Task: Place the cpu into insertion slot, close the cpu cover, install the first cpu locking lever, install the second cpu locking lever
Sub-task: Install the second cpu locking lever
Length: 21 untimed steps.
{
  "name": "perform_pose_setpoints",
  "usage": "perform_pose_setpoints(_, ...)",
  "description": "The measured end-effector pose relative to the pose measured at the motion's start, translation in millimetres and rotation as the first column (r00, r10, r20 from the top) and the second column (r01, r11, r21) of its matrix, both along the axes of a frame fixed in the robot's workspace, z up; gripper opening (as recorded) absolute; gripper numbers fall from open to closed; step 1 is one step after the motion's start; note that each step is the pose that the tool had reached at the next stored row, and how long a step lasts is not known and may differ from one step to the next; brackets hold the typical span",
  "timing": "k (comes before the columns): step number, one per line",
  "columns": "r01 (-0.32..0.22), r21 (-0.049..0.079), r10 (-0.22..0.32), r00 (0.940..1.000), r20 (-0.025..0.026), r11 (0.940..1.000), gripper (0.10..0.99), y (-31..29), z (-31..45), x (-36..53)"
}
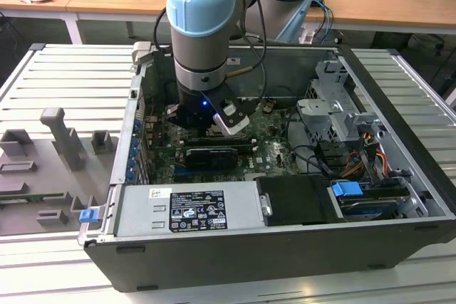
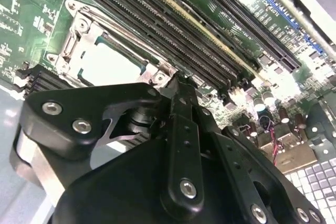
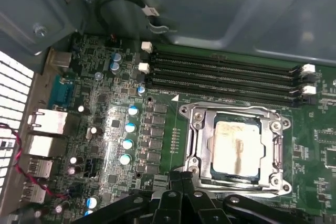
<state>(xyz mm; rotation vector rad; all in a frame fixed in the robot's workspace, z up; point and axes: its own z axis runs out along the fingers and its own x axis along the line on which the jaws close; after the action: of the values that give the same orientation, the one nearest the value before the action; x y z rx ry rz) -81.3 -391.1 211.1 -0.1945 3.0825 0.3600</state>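
- Gripper (image 3: 181,182) pinched closed, empty, poised just beside the insertion slot (image 3: 195,153).
- Cpu (image 3: 236,148) seated in slot; cpu cover (image 3: 234,115) lying flat over it.
- Best pressing each lever down fully, squarely, without scraping the memory slots (image 3: 220,77).

cpu (image 3: 236,148) pale matt metal; cpu cover (image 3: 199,129) shiny metal.

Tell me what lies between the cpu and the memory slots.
In the first wrist view, the cpu cover's metal rim and a bare strip of green board separate the cpu from the memory slots.
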Motion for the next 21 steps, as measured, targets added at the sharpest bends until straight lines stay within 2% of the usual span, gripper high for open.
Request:
perform_pose_setpoints(7,0.0,0.0,0.0,1.0,-0.0002,1.0,0.106,0.0,4.6,0.0)
perform_pose_setpoints(18,0.0,-0.001,0.0,1.0,-0.0004,1.0,0.106,-0.1,6.2,-0.1)
perform_pose_setpoints(19,0.0,-0.001,0.0,1.0,-0.0005,1.0,0.106,-0.1,8.9,-0.1)
perform_pose_setpoints(20,0.0,0.0,0.0,1.0,-0.0002,1.0,0.106,0.0,18.6,0.0)
perform_pose_setpoints(21,0.0,0.0,0.0,1.0,-0.0001,1.0,0.106,0.0,25.1,0.0)
